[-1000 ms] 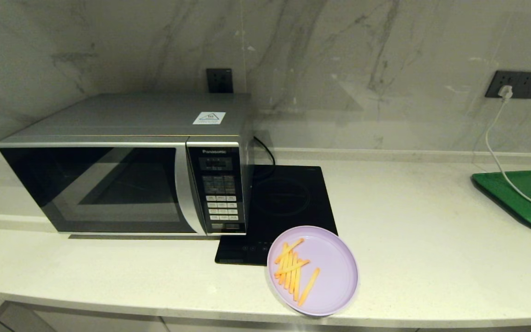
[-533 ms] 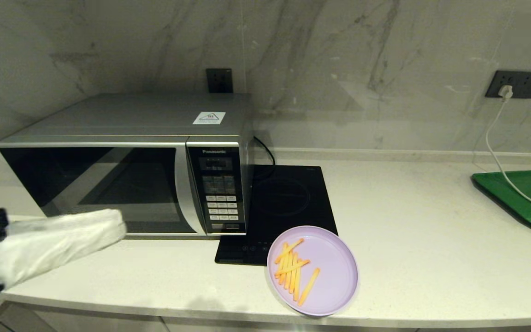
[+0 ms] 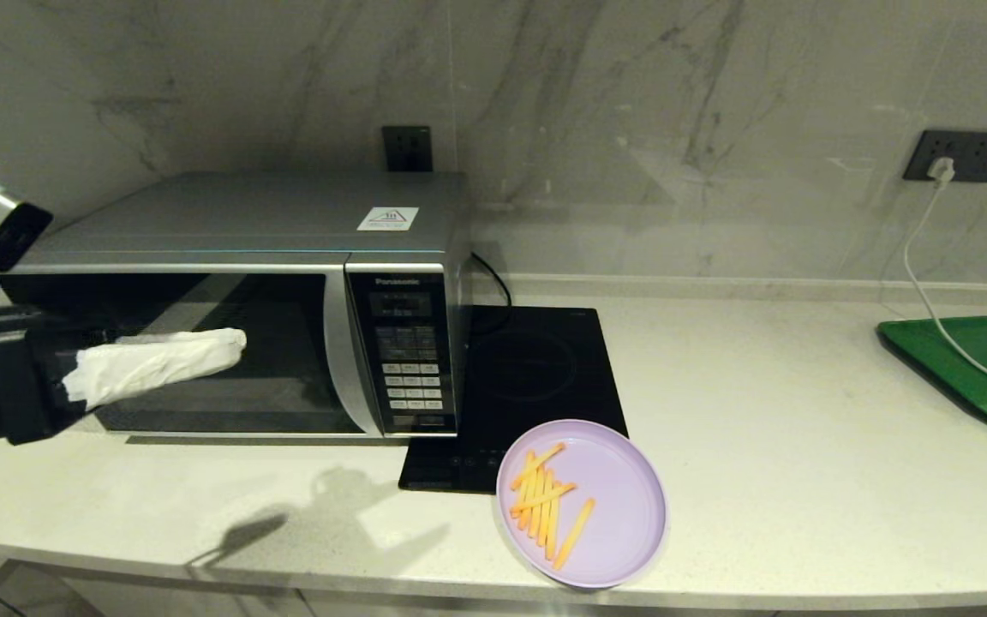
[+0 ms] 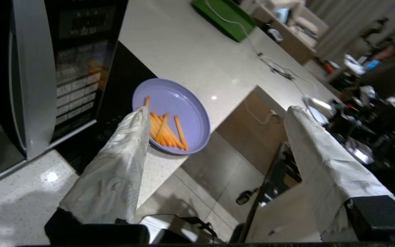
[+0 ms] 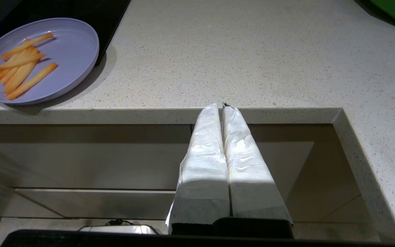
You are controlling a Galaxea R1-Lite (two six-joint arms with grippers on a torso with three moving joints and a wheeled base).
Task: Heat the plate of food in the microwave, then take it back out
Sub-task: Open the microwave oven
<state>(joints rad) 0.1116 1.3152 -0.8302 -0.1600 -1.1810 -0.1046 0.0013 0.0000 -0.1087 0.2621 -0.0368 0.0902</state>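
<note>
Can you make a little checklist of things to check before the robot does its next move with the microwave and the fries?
1. Microwave door shut, so it must be opened first: ok, it looks closed.
2. Left claw open and ready: ok, its fingers are spread wide, in front of the door glass.
3. Left claw empty: ok, nothing between the fingers.
4. Plate of food waiting on the counter: ok, at the front edge, partly on the black hob, fries still on it.
5. Right claw out of the way: ok, shut and parked below the counter edge.
6. Microwave empty inside: cannot tell, the glass is dark.
</note>
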